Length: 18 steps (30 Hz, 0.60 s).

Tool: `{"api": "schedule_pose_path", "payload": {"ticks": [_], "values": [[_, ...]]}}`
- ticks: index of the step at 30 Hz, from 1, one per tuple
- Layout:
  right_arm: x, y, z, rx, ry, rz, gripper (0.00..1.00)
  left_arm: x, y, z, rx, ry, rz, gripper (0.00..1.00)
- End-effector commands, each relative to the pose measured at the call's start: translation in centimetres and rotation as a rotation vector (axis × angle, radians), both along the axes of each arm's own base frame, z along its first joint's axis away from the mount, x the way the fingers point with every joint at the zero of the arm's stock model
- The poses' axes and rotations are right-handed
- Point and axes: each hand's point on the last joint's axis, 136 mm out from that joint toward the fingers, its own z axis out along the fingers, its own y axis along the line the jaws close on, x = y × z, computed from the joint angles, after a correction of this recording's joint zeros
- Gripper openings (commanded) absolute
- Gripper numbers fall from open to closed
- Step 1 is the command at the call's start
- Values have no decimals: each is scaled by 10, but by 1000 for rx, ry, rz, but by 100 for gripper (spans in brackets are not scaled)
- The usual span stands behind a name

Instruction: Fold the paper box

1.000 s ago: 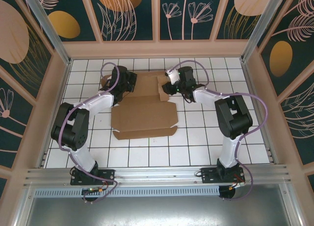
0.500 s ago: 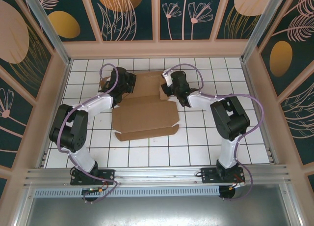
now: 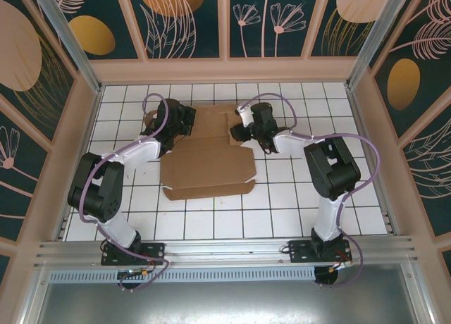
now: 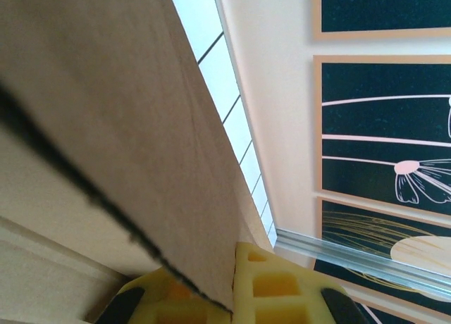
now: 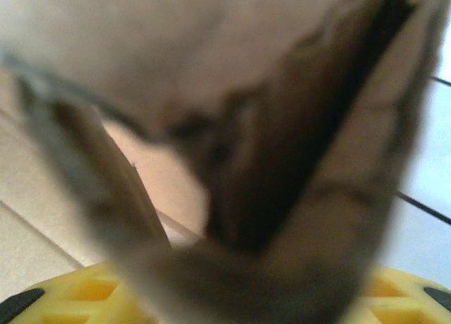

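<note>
1. One paper box [image 3: 208, 165]: part-folded sheet, flat mid-table, far end between both grippers.
2. Left gripper [image 3: 171, 125]: jaws pinching the far-left flap.
3. Right gripper [image 3: 236, 132]: at the far-right flap; jaws open; whether they are moving, cannot tell.
4. Step, judged: raising the far flaps. The next move calls for the right gripper to close on the far-right flap while the left holds still.

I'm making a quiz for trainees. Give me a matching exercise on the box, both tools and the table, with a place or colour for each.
1 box
2 left tool
3 right tool
4 table

a white, gridded
b at the box's far right part
c brown, main panel flat mid-table
d clamped on a far left flap

Pairs: 1-c, 2-d, 3-b, 4-a.
</note>
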Motion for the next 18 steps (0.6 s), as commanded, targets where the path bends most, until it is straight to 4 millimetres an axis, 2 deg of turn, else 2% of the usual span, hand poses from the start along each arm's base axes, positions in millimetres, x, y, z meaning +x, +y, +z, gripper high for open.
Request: {"api": "schedule_pose_path", "payload": {"ticks": [1,2,3,4,6,8,14,18], "values": [[-21,1,-31,-8,119,52,56,-17,-10,-16,19,56,-76,0],[-24,3,-30,1,119,71,58,-17,-10,-15,21,53,-75,0],[-27,4,-29,12,114,85,67,-17,-10,-14,22,51,-75,0],[-30,5,-26,22,104,93,71,-17,-9,-13,21,47,-76,0],[-31,5,-20,38,88,104,71,-16,-8,-13,22,46,-74,0],[-27,2,-18,38,73,91,70,-16,-8,-13,23,45,-75,0],[-17,-3,-35,-25,103,62,66,-16,-8,-11,25,39,-82,0],[-8,-13,-41,-85,87,-13,53,-16,-6,-12,27,41,-78,0]]}}
